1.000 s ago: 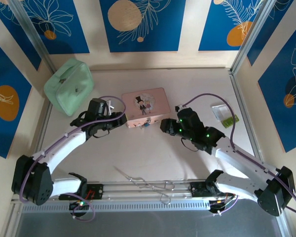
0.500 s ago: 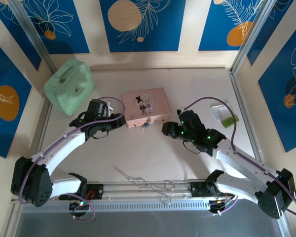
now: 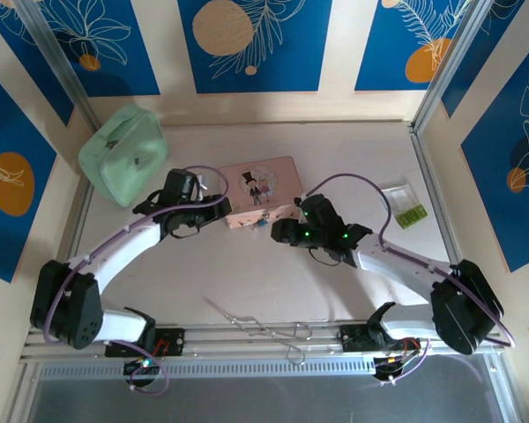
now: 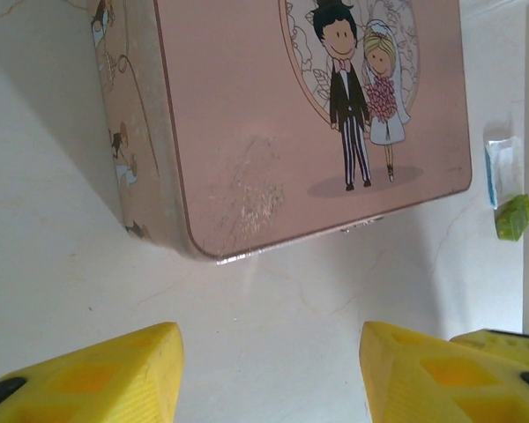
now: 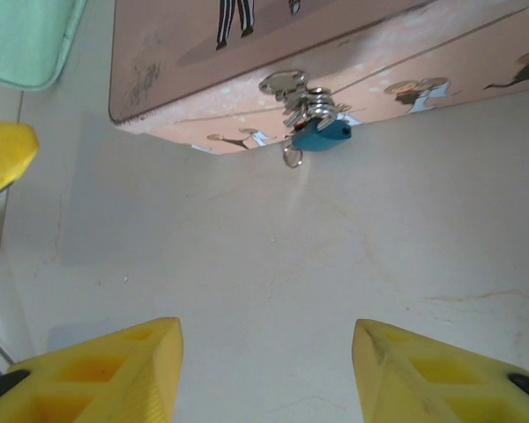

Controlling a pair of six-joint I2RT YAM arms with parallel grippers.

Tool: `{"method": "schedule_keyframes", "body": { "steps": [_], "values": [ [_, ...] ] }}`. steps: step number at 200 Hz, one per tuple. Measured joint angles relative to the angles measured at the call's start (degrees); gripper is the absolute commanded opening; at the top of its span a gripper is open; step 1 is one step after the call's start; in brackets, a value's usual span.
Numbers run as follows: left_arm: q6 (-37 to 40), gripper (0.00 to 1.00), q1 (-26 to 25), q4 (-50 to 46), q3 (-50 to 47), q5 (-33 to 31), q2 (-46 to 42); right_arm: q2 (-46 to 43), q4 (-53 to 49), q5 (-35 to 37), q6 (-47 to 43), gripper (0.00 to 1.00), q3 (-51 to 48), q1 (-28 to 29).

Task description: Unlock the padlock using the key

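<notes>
at the front latch of the pink box hangs the blue padlock. left pincer and right pincer both stand open and empty, near the box.

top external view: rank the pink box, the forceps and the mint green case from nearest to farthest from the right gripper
From the right gripper:
1. pink box, just past the fingertips, on the far side.
2. forceps, back toward the near edge, around the middle.
3. mint green case, off in the far left corner.
</notes>
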Motion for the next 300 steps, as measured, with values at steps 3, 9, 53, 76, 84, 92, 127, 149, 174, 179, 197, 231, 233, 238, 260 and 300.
{"method": "schedule_keyframes", "body": {
  "steps": [3,9,53,76,84,92,127,149,174,179,197,231,233,238,260,300],
  "values": [
    [0.0,0.59,0.0,0.0,0.3,0.0,0.4,0.6,0.3,-0.2,0.0,0.52,0.0,0.0],
    [0.0,0.6,0.0,0.2,0.7,0.0,1.2,1.5,0.9,-0.3,-0.1,0.52,0.0,0.2],
    [-0.2,0.64,0.0,2.5,1.7,-0.9,5.4,6.6,9.4,-0.3,-1.3,0.49,-1.9,1.3],
    [0.0,0.66,0.0,2.7,2.9,-1.7,8.1,9.7,17.8,1.8,-2.6,0.5,-5.8,3.9],
    [0.2,0.67,0.0,2.5,3.5,-1.9,8.8,10.9,20.1,3.0,-3.1,0.5,-6.8,4.7],
    [0.5,0.67,0.0,2.5,4.0,-1.9,9.5,11.9,22.4,4.1,-3.4,0.5,-7.5,5.3],
    [1.5,0.64,0.1,2.6,5.9,-1.9,12.1,15.2,29.6,7.4,-3.3,0.5,-8.0,5.2],
    [1.4,0.63,0.1,3.2,6.3,-1.6,13.4,16.0,31.6,5.6,-2.2,0.48,-8.1,2.3],
    [1.1,0.61,0.2,4.1,6.3,-1.2,14.7,16.4,32.5,4.2,-1.7,0.48,-8.1,0.2],
    [1.0,0.61,0.2,4.3,6.3,-1.0,15.0,16.5,32.6,3.8,-1.7,0.48,-8.1,0.1],
    [0.9,0.6,0.2,4.4,6.4,-0.8,15.5,16.8,33.0,2.1,-2.4,0.48,-8.1,0.2],
    [1.0,0.58,0.2,4.0,7.1,-0.4,15.6,20.0,33.9,0.3,-4.1,0.48,-7.3,-0.1],
    [1.1,0.58,0.2,4.0,7.2,-0.4,15.6,20.2,34.1,0.2,-4.2,0.48,-7.3,-0.1],
    [1.1,0.58,0.2,3.9,7.2,-0.4,15.6,20.8,34.4,0.1,-4.3,0.48,-7.3,-0.2],
    [1.5,0.57,0.2,3.4,7.3,-0.4,15.6,23.2,35.0,-0.4,-4.8,0.48,-7.1,-1.0],
    [1.6,0.56,0.2,2.6,7.3,-0.3,15.6,26.4,35.6,-0.5,-5.6,0.49,-4.0,-1.2]
  ]
}}
